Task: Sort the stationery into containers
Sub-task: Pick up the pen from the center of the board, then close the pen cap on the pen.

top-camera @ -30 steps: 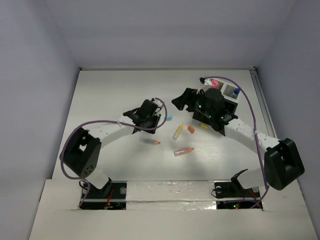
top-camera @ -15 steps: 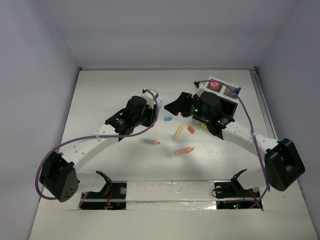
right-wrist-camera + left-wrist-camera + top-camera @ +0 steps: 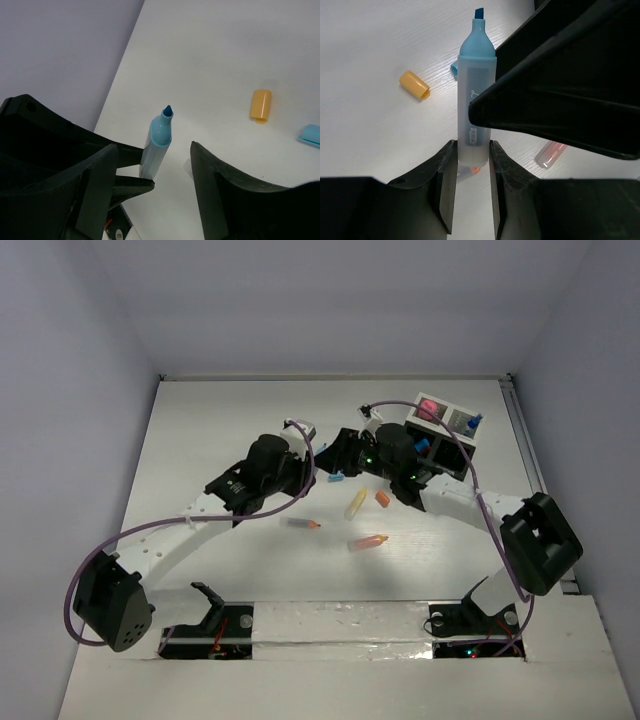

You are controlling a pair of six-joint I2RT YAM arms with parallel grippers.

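Observation:
My left gripper (image 3: pixel 472 150) is shut on a light-blue highlighter (image 3: pixel 476 90) by its tail end, uncapped tip pointing away. My right gripper (image 3: pixel 154 150) is open, its fingers either side of the highlighter (image 3: pixel 159 135) without touching it. In the top view the two grippers (image 3: pixel 308 458) (image 3: pixel 340 452) meet above the table's middle. The highlighter's blue cap (image 3: pixel 337 478) lies below them. A yellow stick (image 3: pixel 355 503), an orange piece (image 3: pixel 382 498) and two clear orange-tipped sticks (image 3: pixel 300 525) (image 3: pixel 368 542) lie on the table. The black-and-white divided box (image 3: pixel 462 445) stands at the back right with a pink piece (image 3: pixel 430 407) inside.
An orange-yellow cap (image 3: pixel 415 85) lies on the table, also in the right wrist view (image 3: pixel 260 105), near the blue cap (image 3: pixel 311 135). A blue piece (image 3: pixel 475 421) sits at the box's right side. Grey walls close the table on three sides.
The right gripper has moved left from the box to the left gripper and now flanks the highlighter. The left arm has swung its base and elbow out to the left.

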